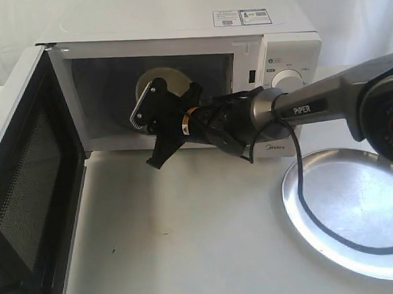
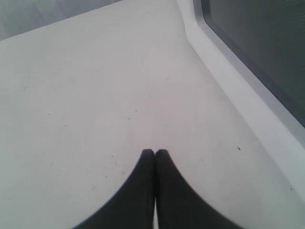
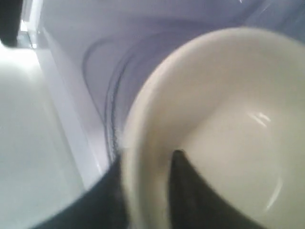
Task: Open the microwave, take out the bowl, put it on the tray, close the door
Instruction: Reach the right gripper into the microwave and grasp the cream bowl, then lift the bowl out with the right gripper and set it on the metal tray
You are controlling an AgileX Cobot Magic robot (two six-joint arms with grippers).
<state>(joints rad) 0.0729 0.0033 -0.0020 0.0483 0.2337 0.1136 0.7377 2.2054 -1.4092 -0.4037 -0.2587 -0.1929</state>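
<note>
Right hand (image 3: 148,164) pinches bowl (image 3: 228,119) rim inside microwave (image 1: 177,29); door (image 1: 27,189) open. Left hand (image 2: 155,153) closed, empty, above surface (image 2: 95,95).

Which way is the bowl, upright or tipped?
Tipped: the bowl shows its round face to the exterior view, rim pinched by the right hand.

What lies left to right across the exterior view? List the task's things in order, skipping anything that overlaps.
In order: door → bowl → tray.
</note>
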